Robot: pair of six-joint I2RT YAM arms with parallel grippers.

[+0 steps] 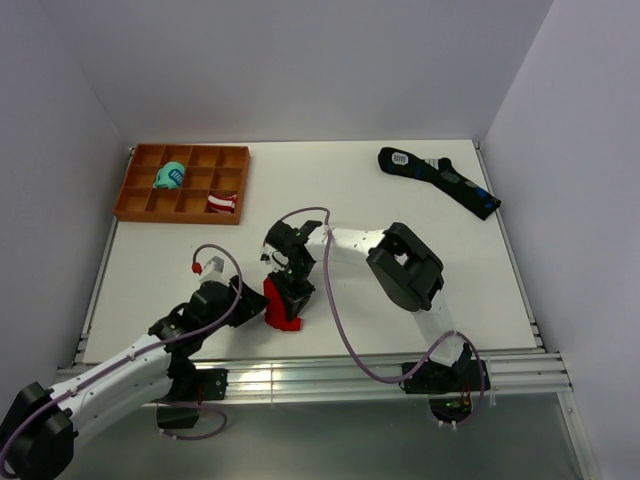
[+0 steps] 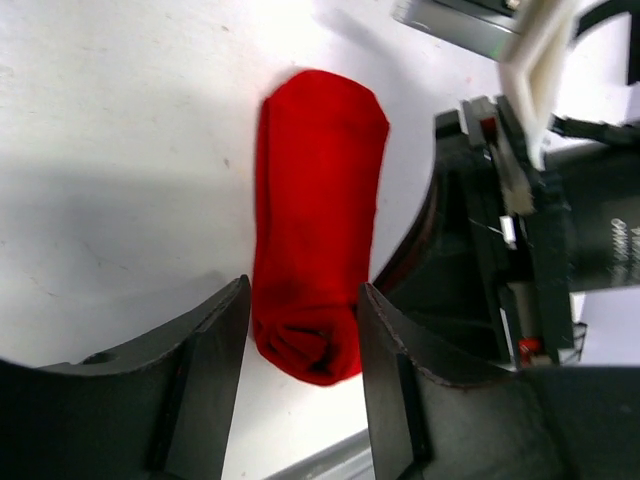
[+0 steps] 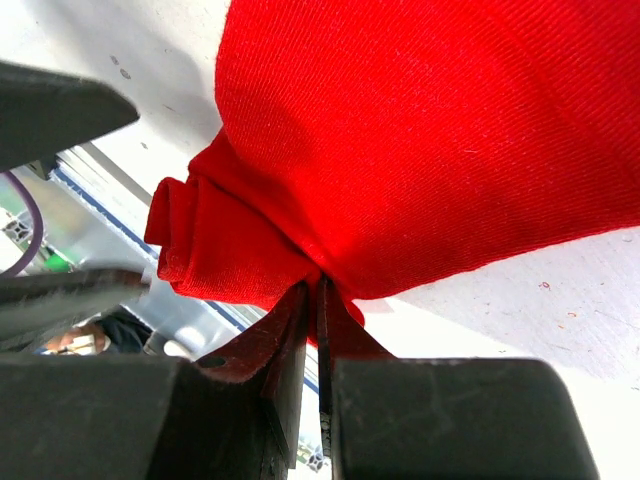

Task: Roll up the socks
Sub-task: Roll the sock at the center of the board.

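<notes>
The red socks (image 1: 283, 305) lie as a compact roll near the table's front edge. In the left wrist view the socks (image 2: 315, 230) run away from the camera, spiral end nearest. My left gripper (image 2: 302, 290) stands open with one finger on each side of that near end, not squeezing it. From the far side, my right gripper (image 1: 292, 285) comes down onto the roll. In the right wrist view my right gripper (image 3: 312, 290) is shut, pinching a fold of the socks (image 3: 400, 130) between its tips.
An orange compartment tray (image 1: 183, 182) at the back left holds a teal bundle (image 1: 169, 177) and a red-and-white striped bundle (image 1: 222, 203). Long black socks (image 1: 440, 180) lie at the back right. The table's metal front rail (image 1: 300, 375) runs just below the roll.
</notes>
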